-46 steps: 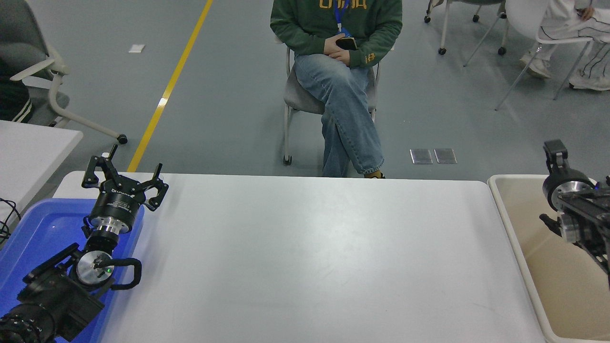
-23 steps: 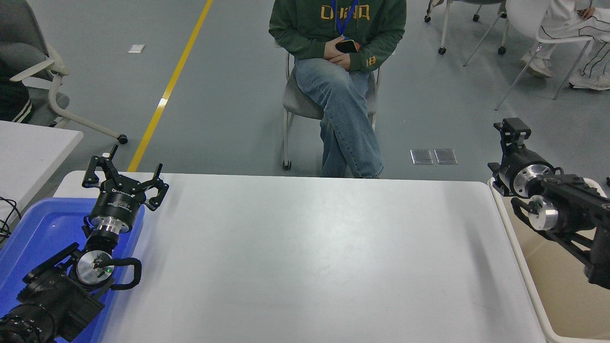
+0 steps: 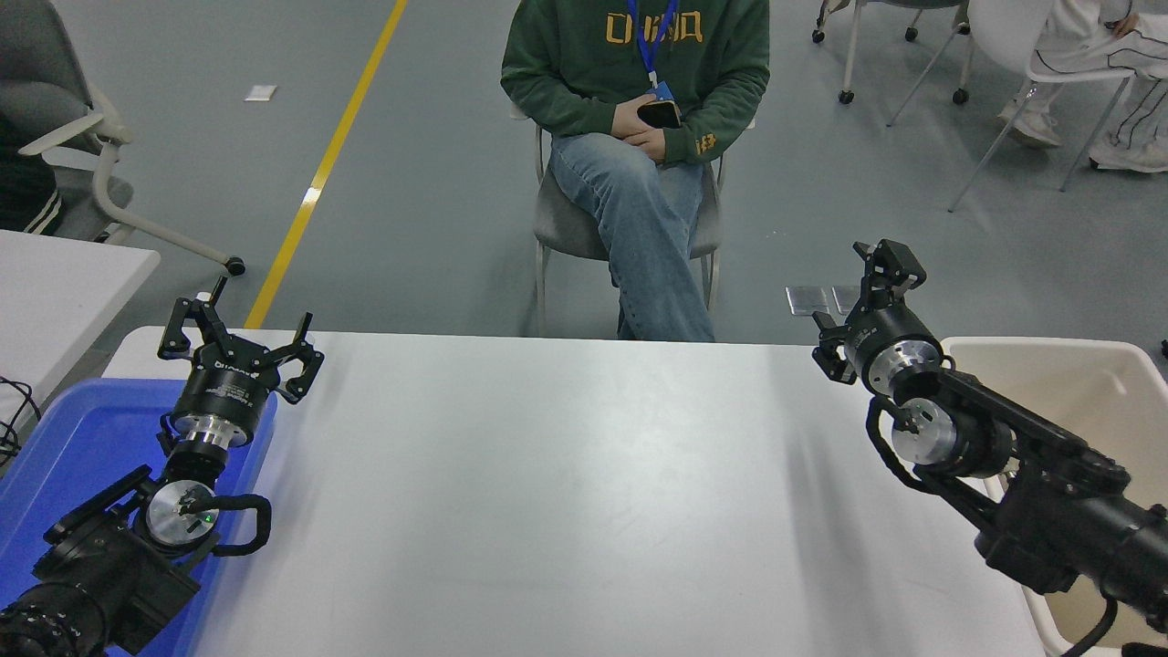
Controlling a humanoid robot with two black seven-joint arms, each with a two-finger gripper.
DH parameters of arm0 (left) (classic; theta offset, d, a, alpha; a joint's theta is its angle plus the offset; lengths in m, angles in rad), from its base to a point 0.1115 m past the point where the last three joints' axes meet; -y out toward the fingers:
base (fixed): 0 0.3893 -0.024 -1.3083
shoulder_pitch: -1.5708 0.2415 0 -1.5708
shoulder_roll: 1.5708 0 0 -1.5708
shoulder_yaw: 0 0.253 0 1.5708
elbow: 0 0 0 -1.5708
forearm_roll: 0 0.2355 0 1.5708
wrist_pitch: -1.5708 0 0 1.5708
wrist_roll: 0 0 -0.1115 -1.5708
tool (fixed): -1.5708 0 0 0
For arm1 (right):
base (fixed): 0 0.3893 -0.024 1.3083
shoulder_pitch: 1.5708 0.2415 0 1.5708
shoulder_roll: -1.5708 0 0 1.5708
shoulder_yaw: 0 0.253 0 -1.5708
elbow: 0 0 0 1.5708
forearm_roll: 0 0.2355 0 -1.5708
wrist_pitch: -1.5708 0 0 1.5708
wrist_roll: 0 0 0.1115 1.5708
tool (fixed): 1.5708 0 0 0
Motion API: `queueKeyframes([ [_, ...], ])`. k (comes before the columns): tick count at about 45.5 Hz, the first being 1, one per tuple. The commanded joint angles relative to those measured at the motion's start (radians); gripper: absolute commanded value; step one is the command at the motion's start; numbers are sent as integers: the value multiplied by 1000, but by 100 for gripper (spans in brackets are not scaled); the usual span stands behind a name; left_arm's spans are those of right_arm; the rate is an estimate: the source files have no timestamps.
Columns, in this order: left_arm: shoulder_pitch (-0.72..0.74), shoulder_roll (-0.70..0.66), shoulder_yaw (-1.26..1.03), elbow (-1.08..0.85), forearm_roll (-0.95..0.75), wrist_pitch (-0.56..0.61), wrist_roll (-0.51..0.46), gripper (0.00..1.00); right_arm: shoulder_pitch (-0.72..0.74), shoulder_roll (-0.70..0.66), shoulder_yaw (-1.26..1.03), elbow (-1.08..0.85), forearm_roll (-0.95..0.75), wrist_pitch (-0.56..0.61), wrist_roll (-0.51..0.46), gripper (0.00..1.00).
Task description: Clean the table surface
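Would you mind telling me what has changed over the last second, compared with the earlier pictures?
The right arm swung in from the picture's right edge, from above the beige bin, so the right gripper is now over the table surface's far right corner, holding nothing. The left gripper stayed parked, open, above the blue tray. The seated person shifted slightly.

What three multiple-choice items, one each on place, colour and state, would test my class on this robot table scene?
1. Where is the shallow plastic tray?
A. table's left end
B. table's far edge
C. on the floor

2. What colour is that tray?
A. red
B. blue
C. green

3. How is the left black gripper?
A. shut on a cloth
B. out of view
C. open, holding nothing

Key: 1 A, it lies under the parked left arm; 2 B, its rim is plainly blue; 3 C, its fingers spread above the matte white tabletop.
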Motion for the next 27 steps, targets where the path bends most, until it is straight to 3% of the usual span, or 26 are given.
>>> queueKeyframes([
  [1,0,0,0,0,-1,0,0,100,-82,101,110,3,3,111,100,100],
  [11,0,0,0,0,0,0,0,100,-139,132,138,5,2,261,182,100],
  [27,0,0,0,0,0,0,1,100,-183,161,113,14,-43,277,205,100],
])
